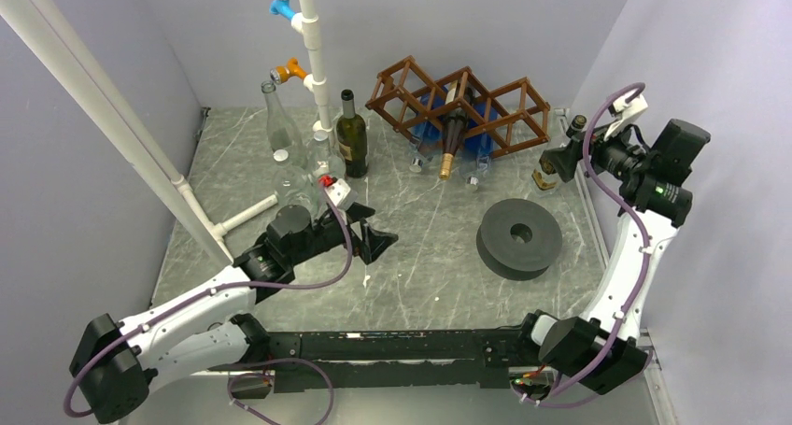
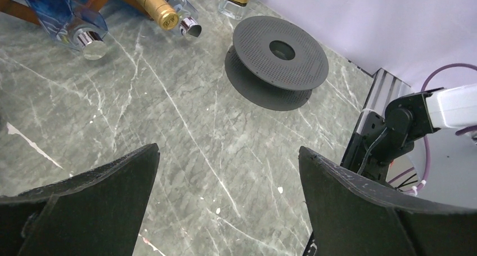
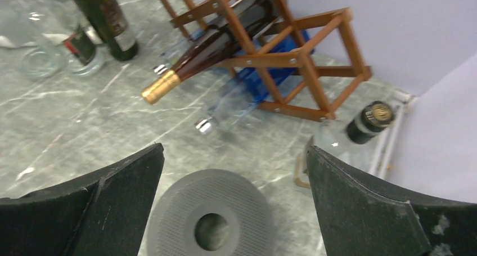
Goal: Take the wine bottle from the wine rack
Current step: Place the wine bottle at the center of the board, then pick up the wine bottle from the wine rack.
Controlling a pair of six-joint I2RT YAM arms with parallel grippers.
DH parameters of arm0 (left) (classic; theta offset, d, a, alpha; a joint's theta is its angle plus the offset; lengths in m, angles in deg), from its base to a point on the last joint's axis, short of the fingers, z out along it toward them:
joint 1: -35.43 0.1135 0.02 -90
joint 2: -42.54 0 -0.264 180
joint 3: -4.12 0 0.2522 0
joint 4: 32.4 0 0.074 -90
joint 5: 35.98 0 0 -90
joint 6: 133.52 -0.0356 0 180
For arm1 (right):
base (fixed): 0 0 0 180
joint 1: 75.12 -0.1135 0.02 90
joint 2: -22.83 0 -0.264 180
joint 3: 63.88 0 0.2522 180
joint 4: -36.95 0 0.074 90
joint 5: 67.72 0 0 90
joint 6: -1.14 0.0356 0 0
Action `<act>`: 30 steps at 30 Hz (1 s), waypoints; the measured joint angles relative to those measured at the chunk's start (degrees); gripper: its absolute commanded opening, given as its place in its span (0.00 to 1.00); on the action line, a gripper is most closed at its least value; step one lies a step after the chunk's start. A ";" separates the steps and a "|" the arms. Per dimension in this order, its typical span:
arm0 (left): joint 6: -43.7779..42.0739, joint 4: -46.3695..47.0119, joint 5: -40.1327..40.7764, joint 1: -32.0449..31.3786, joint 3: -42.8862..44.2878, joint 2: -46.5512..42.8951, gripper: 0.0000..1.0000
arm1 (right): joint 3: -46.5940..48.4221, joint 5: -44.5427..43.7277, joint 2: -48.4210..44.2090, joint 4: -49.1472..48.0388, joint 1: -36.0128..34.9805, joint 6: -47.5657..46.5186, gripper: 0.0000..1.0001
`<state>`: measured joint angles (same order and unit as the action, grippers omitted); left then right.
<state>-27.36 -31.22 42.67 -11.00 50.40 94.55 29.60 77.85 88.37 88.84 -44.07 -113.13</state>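
- The left gripper (image 2: 228, 155) hangs over the middle of the grey marble-look table (image 1: 420, 285). Its two black fingers are spread wide and hold nothing.
- A few clear glass bottles (image 1: 280, 131) stand at 10 o'clock on the table. A dark green glass bottle (image 1: 352, 137) stands just beside them at 11 o'clock.
- The brown wooden wine rack with diamond-shaped holes (image 1: 459, 100) sits at 12 to 1 o'clock, by the back wall.
- The dark wine bottle with the gold cap (image 3: 216, 48) lies in a middle hole of the rack. Its neck sticks out toward 6 o'clock. See-through blue bottles (image 1: 430, 126) lie in the rack on both sides of it.
- A dark grey round spool (image 1: 519, 238) lies flat at 4 o'clock.
- The right gripper (image 3: 235, 152) hangs at 2 o'clock, just right of the rack. Its fingers are wide apart and hold nothing. A clear bottle with a black cap (image 3: 368, 121) stands near it.
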 measured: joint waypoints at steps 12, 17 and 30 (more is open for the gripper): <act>5.53 0.24 -6.86 4.46 6.34 6.73 1.00 | -13.55 13.40 -4.37 -4.55 -0.44 8.37 1.00; 8.55 0.98 -7.41 5.57 7.32 8.41 0.99 | -18.43 19.69 -4.59 -8.00 -1.33 12.33 1.00; 15.72 0.52 -8.44 7.89 17.31 20.33 1.00 | -24.22 29.16 -4.85 -7.41 -2.29 7.19 1.00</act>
<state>-11.64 -30.70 34.23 -3.11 67.71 114.88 5.38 107.00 83.52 81.43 -46.36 -105.94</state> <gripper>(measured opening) 0.995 0.994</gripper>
